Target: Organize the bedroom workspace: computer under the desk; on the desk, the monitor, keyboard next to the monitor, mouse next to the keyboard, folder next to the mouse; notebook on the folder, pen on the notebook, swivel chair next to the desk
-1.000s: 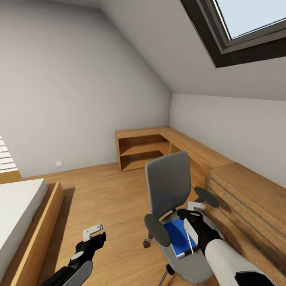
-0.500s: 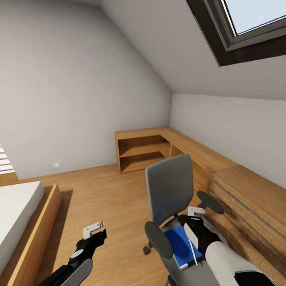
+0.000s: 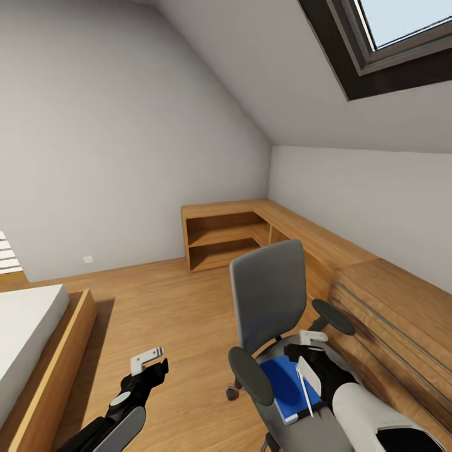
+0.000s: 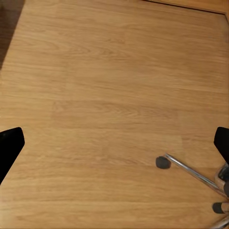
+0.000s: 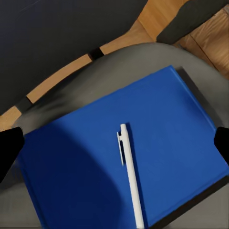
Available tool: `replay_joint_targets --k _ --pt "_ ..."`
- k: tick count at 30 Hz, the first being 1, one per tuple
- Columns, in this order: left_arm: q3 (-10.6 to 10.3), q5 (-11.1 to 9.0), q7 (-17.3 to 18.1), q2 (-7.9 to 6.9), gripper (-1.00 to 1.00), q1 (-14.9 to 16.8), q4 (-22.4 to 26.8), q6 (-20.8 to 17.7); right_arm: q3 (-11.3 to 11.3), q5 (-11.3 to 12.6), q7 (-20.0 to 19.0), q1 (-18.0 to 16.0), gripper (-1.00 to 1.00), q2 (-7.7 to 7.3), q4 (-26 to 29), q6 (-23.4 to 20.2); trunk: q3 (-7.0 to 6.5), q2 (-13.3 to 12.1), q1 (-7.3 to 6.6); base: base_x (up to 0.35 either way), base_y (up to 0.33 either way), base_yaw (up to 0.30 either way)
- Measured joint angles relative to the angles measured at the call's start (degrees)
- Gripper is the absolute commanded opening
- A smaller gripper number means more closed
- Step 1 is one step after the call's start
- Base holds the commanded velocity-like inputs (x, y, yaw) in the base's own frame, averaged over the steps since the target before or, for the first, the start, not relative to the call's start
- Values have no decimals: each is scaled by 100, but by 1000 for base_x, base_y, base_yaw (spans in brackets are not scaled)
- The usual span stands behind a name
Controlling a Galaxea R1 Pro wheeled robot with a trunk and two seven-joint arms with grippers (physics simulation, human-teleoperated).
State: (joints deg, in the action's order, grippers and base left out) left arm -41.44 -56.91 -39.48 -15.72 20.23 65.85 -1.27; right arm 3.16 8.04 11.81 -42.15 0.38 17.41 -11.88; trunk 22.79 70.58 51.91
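A: What is nearest to the chair [image 3: 267,295]?

B: The right gripper [image 3: 309,360] hangs just over its seat, with the fingers spread apart and holding nothing. Under it a blue folder [image 5: 124,171] lies flat on the seat, and a white pen [image 5: 131,176] lies on top of the folder. I cannot tell if a notebook is there too; I see only one blue cover.

A: And the left gripper [image 3: 150,364]?

B: It is well apart from the chair, over the bare wooden floor [image 4: 105,95], also open and empty. One chair wheel [image 4: 162,162] and a metal leg show near it.

A: What stands beyond the chair?

B: A wooden desk [image 3: 314,235] runs along the wall just behind the backrest, with open shelves [image 3: 223,242] at its far end. A bed [image 3: 28,333] is across the floor from the chair, and a roof window [image 3: 402,31] is above.
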Motion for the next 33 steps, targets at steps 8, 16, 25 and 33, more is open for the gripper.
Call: replay_joint_targets --k 8,16,25,33 --pt "-4 -8 -4 -52 100 0 13 -7 -5 0 -175 -10 100 -197 -46 -57 144 321 176 0 0 0" --pt "-8 -6 -11 -60 100 0 68 -8 -7 3 -192 -18 100 -242 -32 -335 287 642 352 0 0 0" --pt "-231 -1008 -1562 -590 100 0 1855 -56 -7 7 -195 -20 100 -238 2 -618 449 1003 549 0 0 0" --pt "-398 -1194 -1831 -646 100 -1 2034 -71 -7 12 -187 -20 100 -237 175 -603 593 1324 725 0 0 0"
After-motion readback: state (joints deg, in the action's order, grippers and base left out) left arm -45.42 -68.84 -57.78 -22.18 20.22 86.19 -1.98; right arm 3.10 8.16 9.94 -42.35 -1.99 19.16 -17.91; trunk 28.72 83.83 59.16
